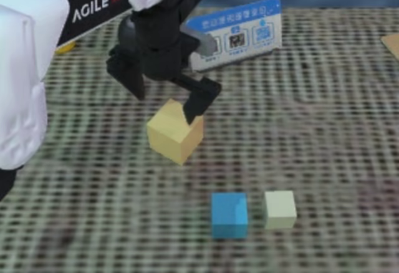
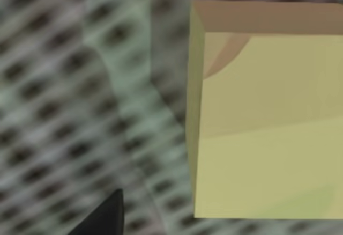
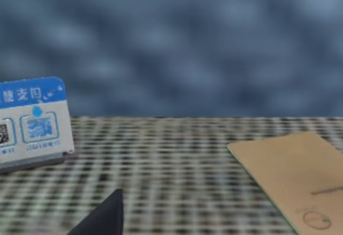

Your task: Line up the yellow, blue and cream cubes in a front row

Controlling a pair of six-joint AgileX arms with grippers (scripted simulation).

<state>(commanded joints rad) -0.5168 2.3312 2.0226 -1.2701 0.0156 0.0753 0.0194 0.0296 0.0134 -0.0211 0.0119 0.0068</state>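
Top: left gripper (image 1: 167,101) spread wide over one yellow cube (image 1: 175,131) mid-bench; one blue cube (image 1: 229,214) beside one cream cube (image 1: 280,209) (front, apart). Left wrist: yellow cube (image 2: 268,122) close. Right wrist: one blue sign (image 3: 33,122), right gripper's state can't be told.

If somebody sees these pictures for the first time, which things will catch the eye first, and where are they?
First the left gripper, black and open, over the far edge of the yellow cube at centre-left of the table. Then the blue cube and cream cube, side by side but apart, near the front edge. Behind stands a blue-and-white sign; the right gripper is not in the top view.
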